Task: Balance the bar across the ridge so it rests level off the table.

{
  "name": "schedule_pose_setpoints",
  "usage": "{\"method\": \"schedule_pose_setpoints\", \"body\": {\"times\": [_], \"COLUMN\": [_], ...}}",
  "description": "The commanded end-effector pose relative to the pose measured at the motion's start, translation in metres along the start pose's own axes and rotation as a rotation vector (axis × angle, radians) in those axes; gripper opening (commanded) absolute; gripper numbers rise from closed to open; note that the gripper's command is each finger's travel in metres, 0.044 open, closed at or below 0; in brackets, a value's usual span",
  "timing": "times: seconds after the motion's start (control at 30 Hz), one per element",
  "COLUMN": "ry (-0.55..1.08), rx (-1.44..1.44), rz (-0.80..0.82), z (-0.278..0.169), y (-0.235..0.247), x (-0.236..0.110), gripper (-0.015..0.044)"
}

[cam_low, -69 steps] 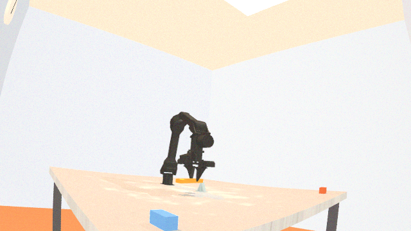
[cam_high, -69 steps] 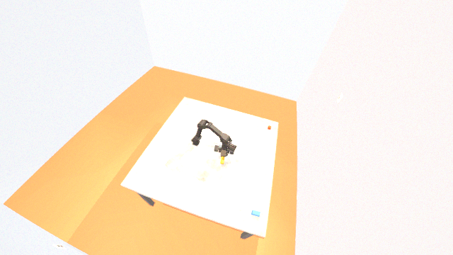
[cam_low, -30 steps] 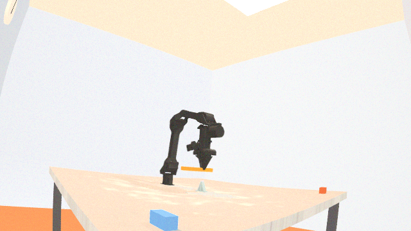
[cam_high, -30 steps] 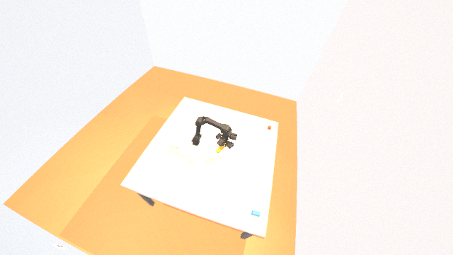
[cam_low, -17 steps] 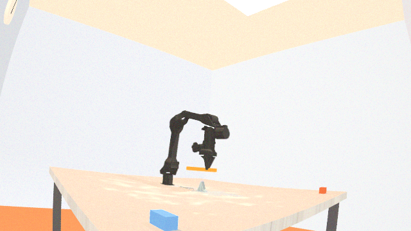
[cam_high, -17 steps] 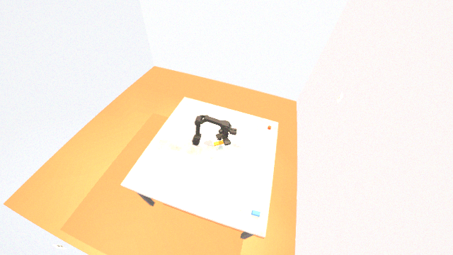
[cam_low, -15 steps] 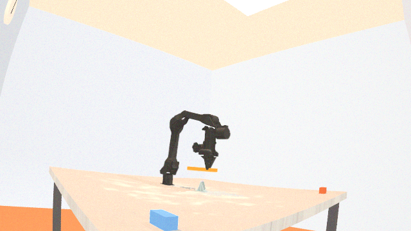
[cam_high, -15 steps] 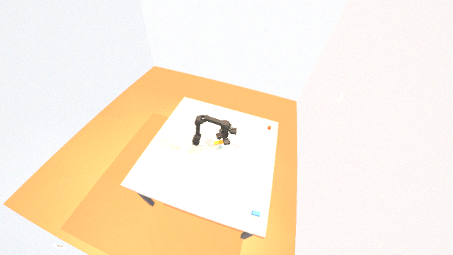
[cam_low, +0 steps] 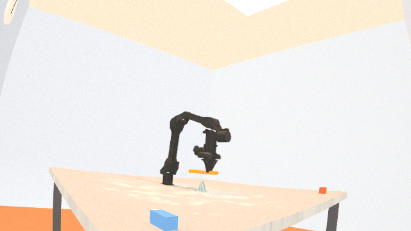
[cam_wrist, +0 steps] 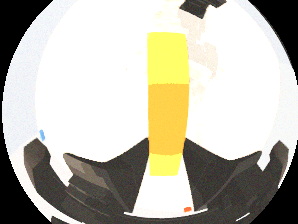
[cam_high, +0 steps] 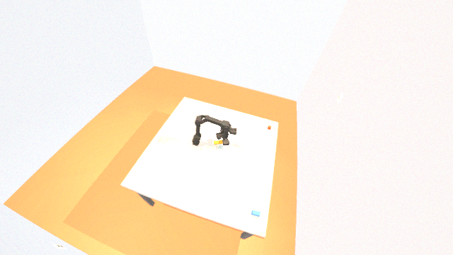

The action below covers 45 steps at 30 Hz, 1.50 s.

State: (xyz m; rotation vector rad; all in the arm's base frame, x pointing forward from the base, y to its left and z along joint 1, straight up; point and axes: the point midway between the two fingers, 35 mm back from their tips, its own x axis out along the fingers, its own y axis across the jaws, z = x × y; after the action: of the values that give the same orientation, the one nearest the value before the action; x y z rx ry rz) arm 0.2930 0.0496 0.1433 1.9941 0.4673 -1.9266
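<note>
The orange-yellow bar (cam_high: 217, 142) (cam_low: 196, 171) (cam_wrist: 168, 110) is held in the air, nearly level in the exterior view. My gripper (cam_low: 209, 171) (cam_wrist: 167, 150) is shut on the bar, off its middle, so that a longer part sticks out on the arm base's side. The pale grey-green ridge (cam_high: 220, 146) (cam_low: 201, 187) stands on the table (cam_high: 198, 177) (cam_low: 122, 205) below the bar, with a gap between them in the exterior view. The ridge is not visible in the wrist view. The fingertips are small or hidden in the top view.
A blue block (cam_high: 255, 213) (cam_low: 164, 220) (cam_wrist: 42, 135) lies near one table corner. A small red-orange cube (cam_high: 269, 127) (cam_low: 322, 190) (cam_wrist: 187, 209) lies near another. The arm's base (cam_high: 196, 140) (cam_low: 167, 178) stands on the table, left of the ridge in the top and exterior views.
</note>
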Motion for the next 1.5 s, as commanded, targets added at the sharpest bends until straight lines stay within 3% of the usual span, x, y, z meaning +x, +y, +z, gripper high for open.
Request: {"method": "schedule_pose_setpoints", "body": {"times": [0.0,0.47,1.47], "ry": [-0.004,-0.004,-0.004], "rx": [0.015,0.041,0.041], "rz": [0.001,0.001,0.001], "z": [0.000,0.001,0.001], "y": [0.001,0.006,0.006], "x": [0.009,0.029,0.030], "gripper": [0.0000,0.0000,0.0000]}}
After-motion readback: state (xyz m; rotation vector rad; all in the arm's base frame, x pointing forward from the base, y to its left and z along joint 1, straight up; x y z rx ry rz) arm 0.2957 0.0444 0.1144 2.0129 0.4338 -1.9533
